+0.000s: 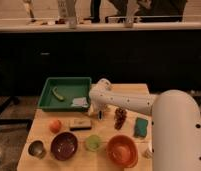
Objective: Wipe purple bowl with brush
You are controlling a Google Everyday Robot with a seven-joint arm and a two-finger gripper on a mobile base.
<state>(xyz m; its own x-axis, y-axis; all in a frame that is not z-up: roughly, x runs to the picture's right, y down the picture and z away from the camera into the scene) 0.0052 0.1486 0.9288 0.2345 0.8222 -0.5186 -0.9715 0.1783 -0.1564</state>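
Pincer is down mid-table, at the green tray's five-o'clock corner (whether it is parted, closed or gripping anything, I cannot tell). On the wooden table, the purple bowl sits at the pincer's seven o'clock, the orange bowl at the purple bowl's three, the small metal cup at its nine.

My gripper is down with the green tray just left of it. The purple bowl sits well apart, front-left.
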